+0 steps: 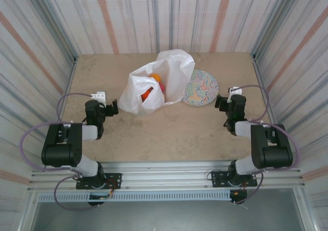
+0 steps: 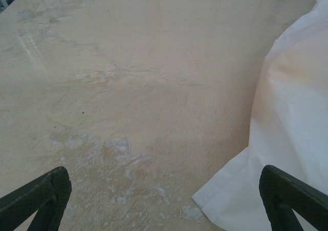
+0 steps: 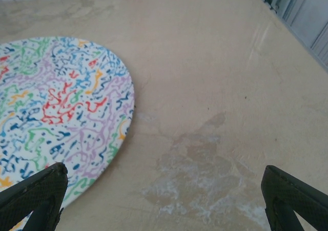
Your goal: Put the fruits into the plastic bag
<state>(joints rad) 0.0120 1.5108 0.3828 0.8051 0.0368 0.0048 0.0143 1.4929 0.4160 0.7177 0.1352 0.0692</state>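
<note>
Just right of left end effector [image 1: 115, 107] | plastic bag [image 1: 174, 72], fruits [image 1: 152, 90] inside | right end effector [image 1: 219, 102] near plate [image 1: 201, 87] | both gaping, empty

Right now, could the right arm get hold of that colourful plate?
Probably yes. The right gripper is open, the plate lies just ahead and to its left, and nothing stands between them on the table.

No writing, label, brand, number or sign can be read in any view. The plate [image 3: 61, 103], just right of the plastic bag [image 1: 171, 69] at the far middle of the table, carries only coloured squiggles, not letters. No print can be made out on the bag's white film.
</note>
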